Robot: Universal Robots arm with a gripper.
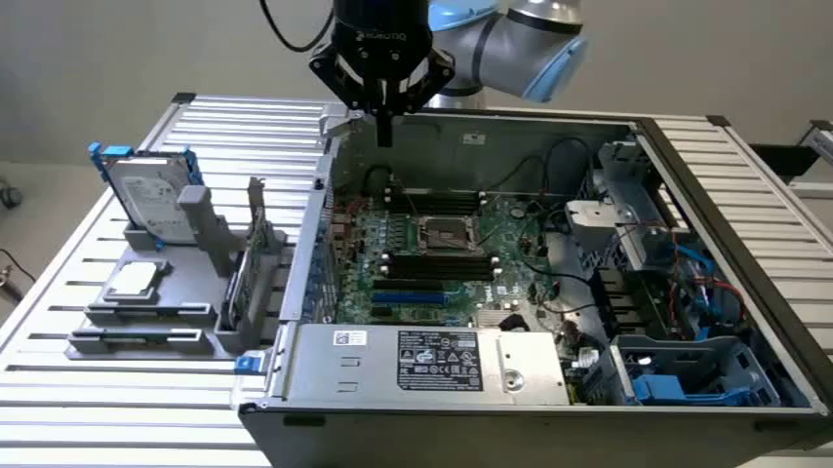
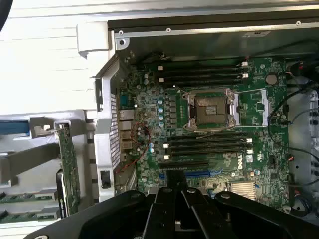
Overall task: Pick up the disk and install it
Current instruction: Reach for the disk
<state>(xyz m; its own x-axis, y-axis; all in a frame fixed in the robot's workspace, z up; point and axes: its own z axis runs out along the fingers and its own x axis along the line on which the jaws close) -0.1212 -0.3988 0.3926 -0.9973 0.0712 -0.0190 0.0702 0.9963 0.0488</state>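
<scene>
Hovering above the open computer case (image 1: 677,175), the gripper (image 1: 384,132) hangs near the case's far wall toward the exterior view's left, fingers clenched together and holding nothing. It touches no part. In the wrist view the gripper (image 2: 177,211) sits over the green motherboard (image 2: 199,114), with the empty CPU socket (image 2: 209,110) and black memory slots beyond its tips. The disk (image 1: 146,200) is well apart from the gripper, outside the case on the exterior view's left. It stands upright on edge in a grey holder (image 1: 143,317) on the slatted metal table (image 1: 53,390), with blue rails on both sides and its label facing the camera. A small square processor chip (image 1: 135,281) lies flat on the holder just in front of the disk. An expansion card (image 1: 254,263) stands on edge in the holder between the disk and the case wall. A grey power supply (image 1: 416,363) with a black-and-white sticker sits at the case's near edge.
</scene>
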